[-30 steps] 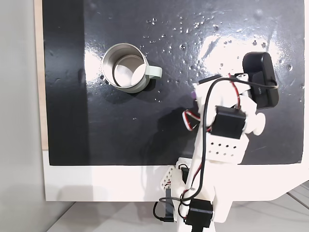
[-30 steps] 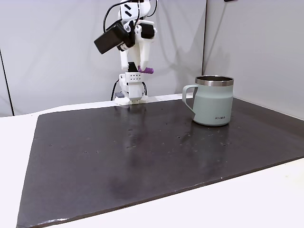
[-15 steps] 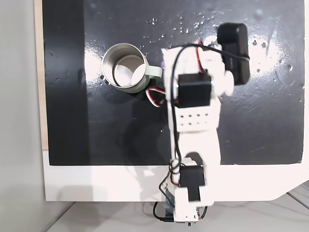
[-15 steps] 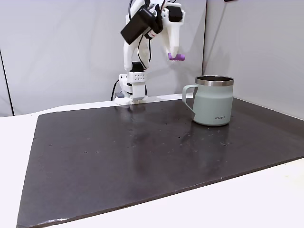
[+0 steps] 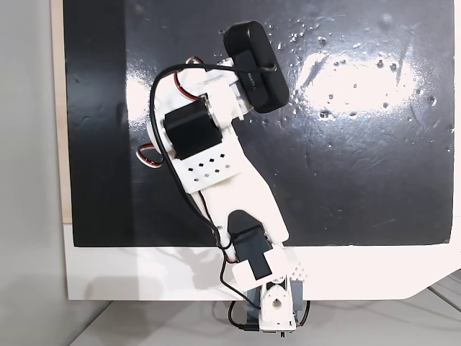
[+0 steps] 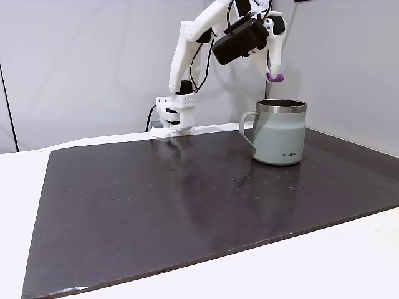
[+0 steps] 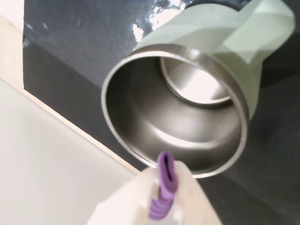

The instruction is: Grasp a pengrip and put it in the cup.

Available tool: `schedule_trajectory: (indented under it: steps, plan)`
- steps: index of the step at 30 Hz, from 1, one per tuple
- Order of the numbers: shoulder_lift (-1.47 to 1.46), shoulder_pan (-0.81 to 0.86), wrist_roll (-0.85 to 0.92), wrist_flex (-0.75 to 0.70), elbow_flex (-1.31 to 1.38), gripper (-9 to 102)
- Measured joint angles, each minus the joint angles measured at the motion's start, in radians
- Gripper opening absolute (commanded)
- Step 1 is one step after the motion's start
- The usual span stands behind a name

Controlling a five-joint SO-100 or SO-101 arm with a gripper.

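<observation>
Item, top-down fixed view: my arm (image 5: pixel 216 166) reaches diagonally up-left across the black bench (image 5: pixel 360 180), covering the cup's place; half a second ago it stood just right of the cup. Item, side fixed view: end effector (image 6: pixel 275 73) pinching the pengrip (image 6: pixel 275 78), held above the cup (image 6: pixel 279 132), near its far rim, well clear; earlier it hung left of the handle. Item, wrist view: pengrip (image 7: pixel 164 187) clamped, long axis pointing toward the cup's opening (image 7: pixel 174 112), which lies directly ahead, past the near rim.
</observation>
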State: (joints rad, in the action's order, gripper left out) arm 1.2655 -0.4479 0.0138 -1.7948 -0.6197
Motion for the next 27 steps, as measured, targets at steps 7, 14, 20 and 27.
schedule_trajectory:
  steps: [7, 14, 20, 27]
  plan:
    - [-0.020, -0.005, 0.002, 0.000, 0.029, 9]
    - [-0.020, -0.014, 0.012, 0.000, 0.035, 28]
    - [-0.020, -0.012, 0.018, 0.000, 0.035, 28]
    - [-0.020, -0.014, 0.020, 0.000, 0.035, 28]
